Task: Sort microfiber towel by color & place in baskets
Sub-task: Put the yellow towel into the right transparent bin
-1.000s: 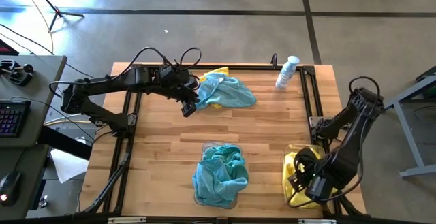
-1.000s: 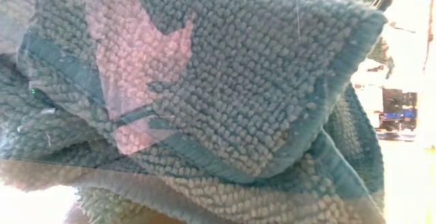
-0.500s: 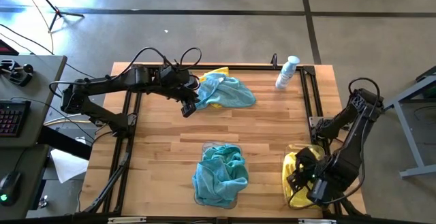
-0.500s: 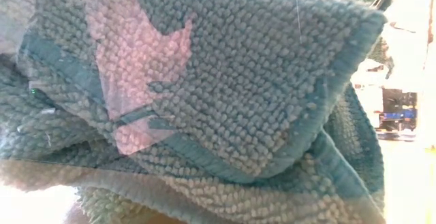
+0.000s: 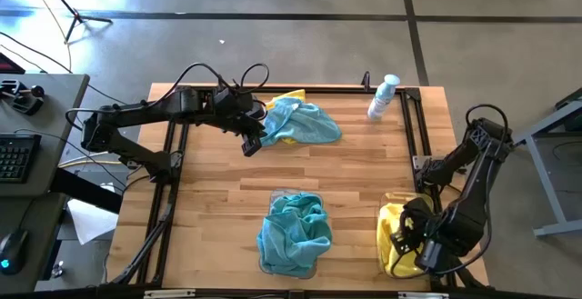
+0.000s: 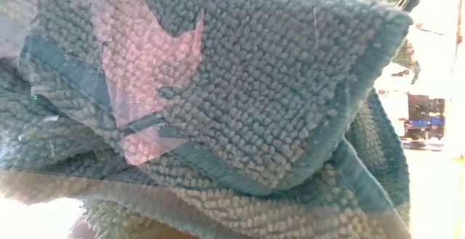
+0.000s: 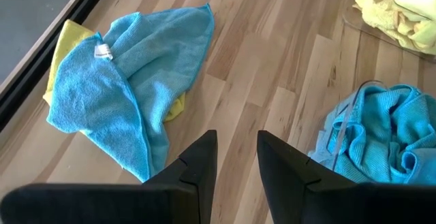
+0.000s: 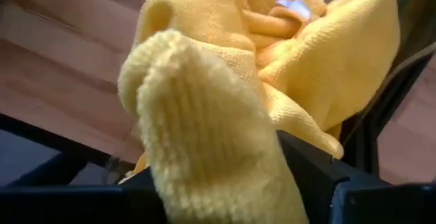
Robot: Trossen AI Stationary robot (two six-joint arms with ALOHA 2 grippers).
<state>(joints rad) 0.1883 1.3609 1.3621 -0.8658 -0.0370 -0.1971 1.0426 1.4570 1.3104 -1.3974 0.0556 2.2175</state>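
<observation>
The yellow towel (image 8: 225, 94) lies bunched in the right basket (image 5: 386, 217), draped between the right gripper (image 5: 406, 237) whose jaws look parted; it should lift straight up to avoid snagging. The left gripper (image 7: 235, 159), half-open and empty, hovers beside the mixed pile (image 5: 300, 122) at the table's far edge.

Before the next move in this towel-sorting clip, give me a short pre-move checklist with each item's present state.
1. Teal towels in the middle basket: ok, it holds only teal cloth.
2. Yellow towels in the right basket: ok, only yellow shows there.
3. Right gripper clear of the yellow towel: not ok, yellow cloth bulges right at its fingers; grip cannot tell.
4. Left gripper free: ok, open and empty, hovering near the loose pile.
5. Table sorted: not ok, a teal towel lies over a yellow towel at the far edge.
6. Spray bottle clear of the pile: ok.
</observation>
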